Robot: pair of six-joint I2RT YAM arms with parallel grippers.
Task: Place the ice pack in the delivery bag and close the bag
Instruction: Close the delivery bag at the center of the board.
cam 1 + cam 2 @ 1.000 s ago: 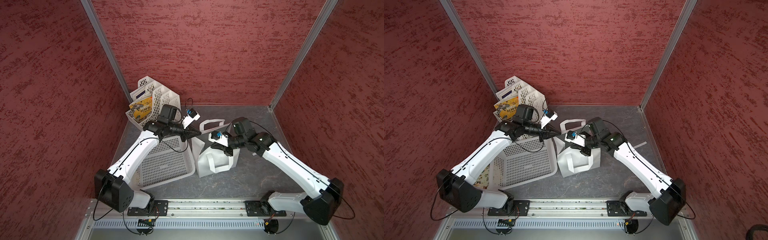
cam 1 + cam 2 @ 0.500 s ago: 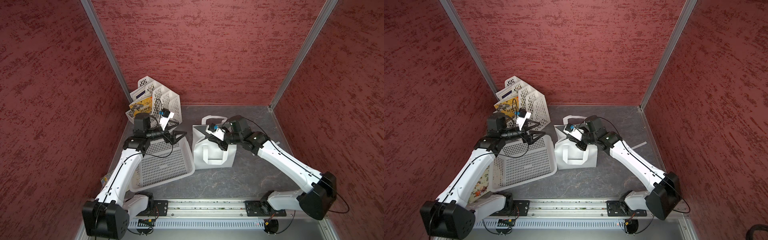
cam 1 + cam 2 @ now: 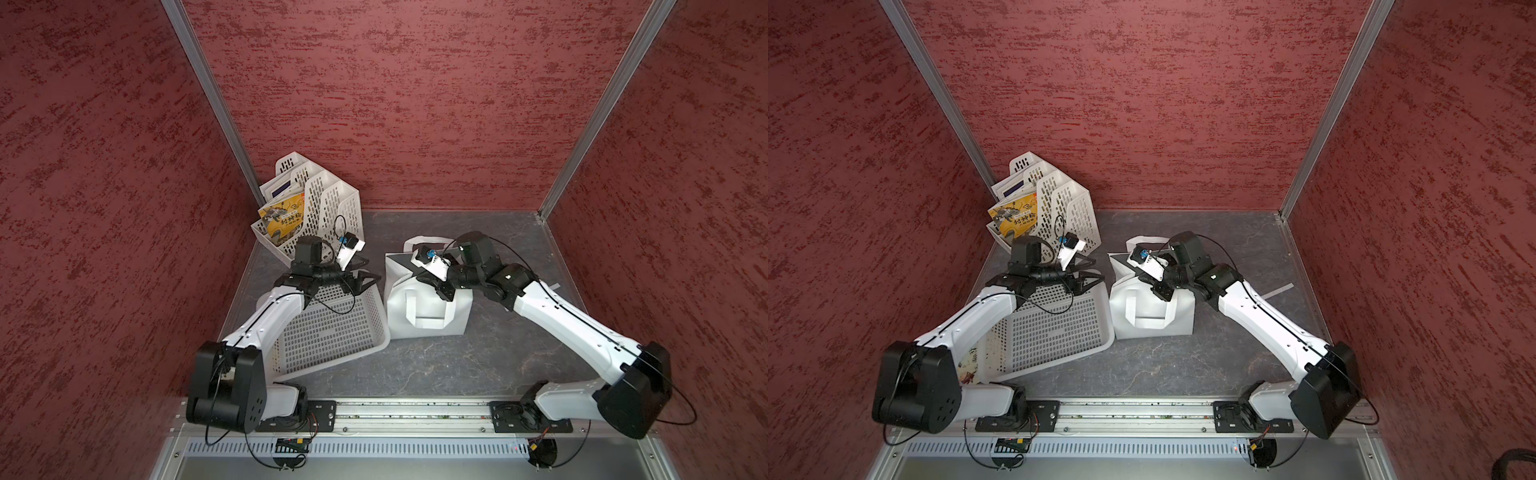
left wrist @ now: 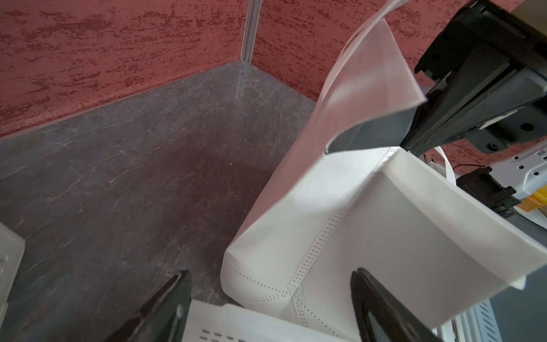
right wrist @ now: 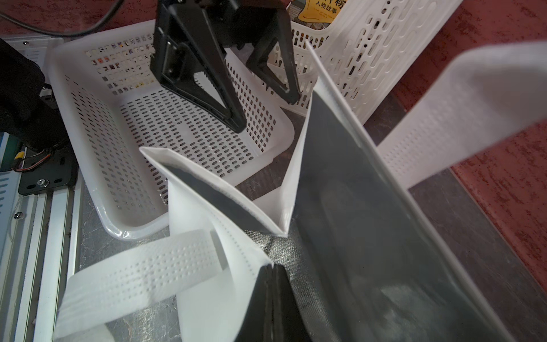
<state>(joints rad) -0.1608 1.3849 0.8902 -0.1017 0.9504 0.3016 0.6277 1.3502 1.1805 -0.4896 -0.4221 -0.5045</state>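
The delivery bag (image 3: 428,311) (image 3: 1152,313), a white tote with a dark foil lining (image 5: 355,192), stands upright beside the basket. My right gripper (image 3: 444,292) (image 3: 1163,293) (image 5: 273,268) is shut on the bag's near rim and holds the mouth open. The left gripper (image 3: 370,270) (image 3: 1097,269) (image 4: 270,274) (image 5: 266,114) hangs open and empty over the basket's far corner, just left of the bag and apart from it. No ice pack shows plainly. Only a dim dark shape lies low inside the bag, and I cannot tell what it is.
A white perforated basket (image 3: 384,338) (image 3: 1109,338) (image 5: 133,234) lies left of the bag, almost touching it. A white file rack (image 3: 332,203) (image 3: 1069,208) with booklets stands in the back left corner. Red walls close three sides, and the arms' rail (image 3: 399,411) runs along the front.
My left gripper opened and drew away from the bag's mouth to above the basket's corner. The right gripper stayed shut on the rim while the bag shifted slightly toward the back.
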